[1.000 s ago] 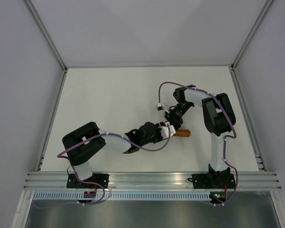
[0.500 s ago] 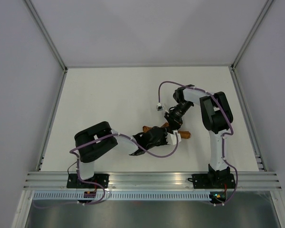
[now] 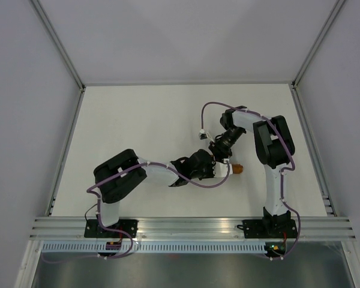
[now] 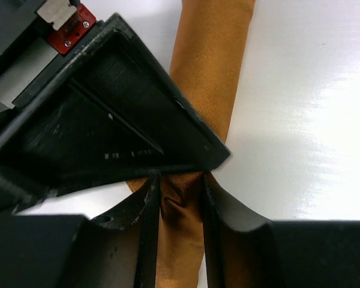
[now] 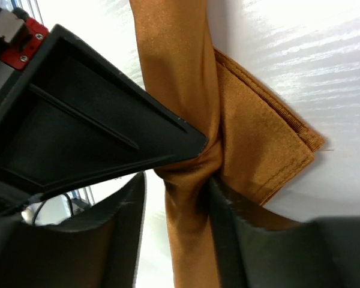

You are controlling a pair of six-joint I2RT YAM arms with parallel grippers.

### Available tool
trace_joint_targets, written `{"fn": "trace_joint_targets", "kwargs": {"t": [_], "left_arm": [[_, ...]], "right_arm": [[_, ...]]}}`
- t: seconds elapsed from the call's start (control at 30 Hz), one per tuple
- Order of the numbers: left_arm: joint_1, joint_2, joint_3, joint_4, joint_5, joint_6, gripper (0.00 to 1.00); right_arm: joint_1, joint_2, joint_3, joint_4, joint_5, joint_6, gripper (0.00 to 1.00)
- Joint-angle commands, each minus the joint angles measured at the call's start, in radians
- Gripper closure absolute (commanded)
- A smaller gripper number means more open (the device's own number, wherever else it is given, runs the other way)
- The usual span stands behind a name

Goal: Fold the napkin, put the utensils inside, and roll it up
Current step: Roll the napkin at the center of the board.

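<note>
Left gripper (image 4: 179,187) clamped on the rolled napkin (image 4: 211,57), right gripper (image 5: 175,180) standing loose around it.

Both grippers meet crosswise at one spot on the roll, right of the middle of the worktop (image 3: 138,120), nearer its near edge than its far one and well in from the right edge. The left jaws are pressed onto the cloth from both sides, likely to stop the roll unwinding. The right jaws are parted, one finger against the cloth and a strip of worktop showing at the other, so they look ready for a fresh hold. The rust-brown cloth is wound into a narrow roll, cinched to a wrinkled waist where it is pinched. A flat hemmed corner lies out beside the roll, so the end is not tucked in. No knife shows, and whether it lies inside cannot be told.
</note>
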Motion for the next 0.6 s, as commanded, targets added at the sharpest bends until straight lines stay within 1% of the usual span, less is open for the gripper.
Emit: {"fn": "trace_joint_targets", "kwargs": {"t": [0.0,0.1,0.13,0.3,0.47,0.5,0.57], "left_arm": [[0.021,0.056,0.033,-0.152,0.165,-0.063,0.98],[0.036,0.061,0.037,-0.181,0.210,-0.080,0.98],[0.041,0.062,0.040,-0.187,0.222,-0.088,0.98],[0.065,0.081,0.074,-0.242,0.288,-0.106,0.98],[0.106,0.101,0.135,-0.337,0.372,-0.141,0.98],[0.114,0.105,0.143,-0.345,0.386,-0.146,0.98],[0.137,0.116,0.177,-0.409,0.423,-0.166,0.97]], "right_arm": [[0.013,-0.003,-0.030,0.153,0.064,-0.018,0.42],[0.012,-0.081,-0.063,0.228,0.070,0.042,0.35],[0.006,-0.101,-0.076,0.247,0.074,0.087,0.34],[-0.037,-0.225,-0.103,0.319,0.056,0.177,0.32],[-0.100,-0.385,-0.203,0.423,0.025,0.274,0.31],[-0.124,-0.409,-0.221,0.464,0.022,0.288,0.31],[-0.151,-0.485,-0.283,0.503,0.010,0.306,0.31]]}}
